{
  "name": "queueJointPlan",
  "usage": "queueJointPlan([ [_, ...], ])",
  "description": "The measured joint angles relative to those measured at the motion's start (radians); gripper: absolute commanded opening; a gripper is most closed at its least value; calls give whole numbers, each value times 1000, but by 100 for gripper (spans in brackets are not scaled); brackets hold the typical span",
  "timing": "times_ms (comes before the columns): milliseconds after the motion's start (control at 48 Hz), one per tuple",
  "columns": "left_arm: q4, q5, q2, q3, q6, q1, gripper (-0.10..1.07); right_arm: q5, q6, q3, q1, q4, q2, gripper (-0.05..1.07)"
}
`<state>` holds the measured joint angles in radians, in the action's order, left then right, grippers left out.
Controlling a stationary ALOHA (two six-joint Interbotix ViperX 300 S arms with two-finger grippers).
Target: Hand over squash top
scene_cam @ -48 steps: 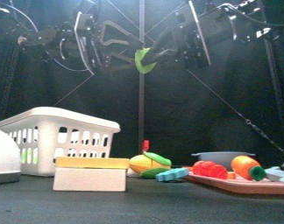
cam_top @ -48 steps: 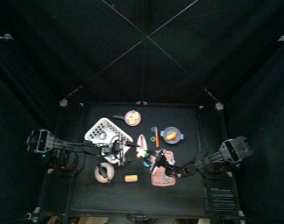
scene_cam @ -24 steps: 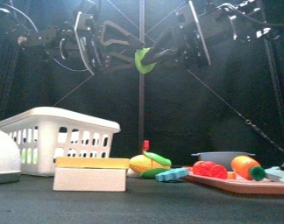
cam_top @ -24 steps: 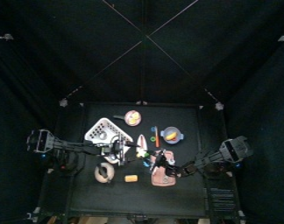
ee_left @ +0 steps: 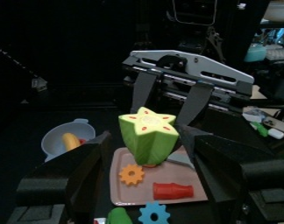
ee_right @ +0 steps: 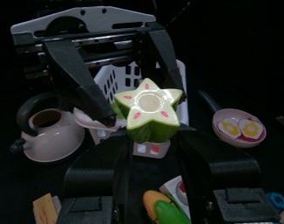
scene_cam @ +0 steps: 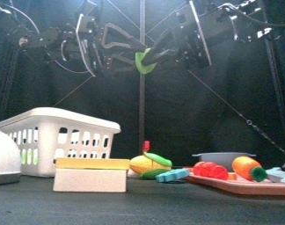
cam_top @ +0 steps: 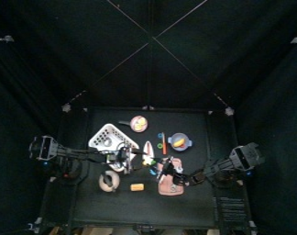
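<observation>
Right fingers (ee_right: 142,144) around squash top (ee_right: 148,108), between spread left fingers (ee_left: 142,166).

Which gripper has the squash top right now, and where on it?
The right gripper holds the squash top by its sides; the left gripper stands open around it.

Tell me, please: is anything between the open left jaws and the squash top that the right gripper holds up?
Nothing visible. The squash top, gripped by the right gripper, hangs high above the table things, facing the left gripper, whose jaws stand wide.
</observation>
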<state>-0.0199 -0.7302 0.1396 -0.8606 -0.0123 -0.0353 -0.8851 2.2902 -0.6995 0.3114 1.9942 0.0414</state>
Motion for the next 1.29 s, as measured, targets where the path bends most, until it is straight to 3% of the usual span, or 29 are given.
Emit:
queueJointPlan([
  [208, -2, 0, 0, 3, 0, 0, 93, 0, 0, -2, 0, 0, 0, 63],
  [542, 3, 0, 0, 3, -3, -2, 63, -2, 12, -2, -2, -2, 0, 65],
  [875, 9, -2, -2, 3, 2, -2, 62, -5, 11, 2, 8, -15, 0, 99],
  [1062, 23, -3, 3, -3, 0, -6, 62, -69, -5, 44, 11, -164, 0, 103],
  [1292, 37, -43, 31, -40, 3, -29, 62, -291, 3, 84, 63, -337, -2, 103],
])
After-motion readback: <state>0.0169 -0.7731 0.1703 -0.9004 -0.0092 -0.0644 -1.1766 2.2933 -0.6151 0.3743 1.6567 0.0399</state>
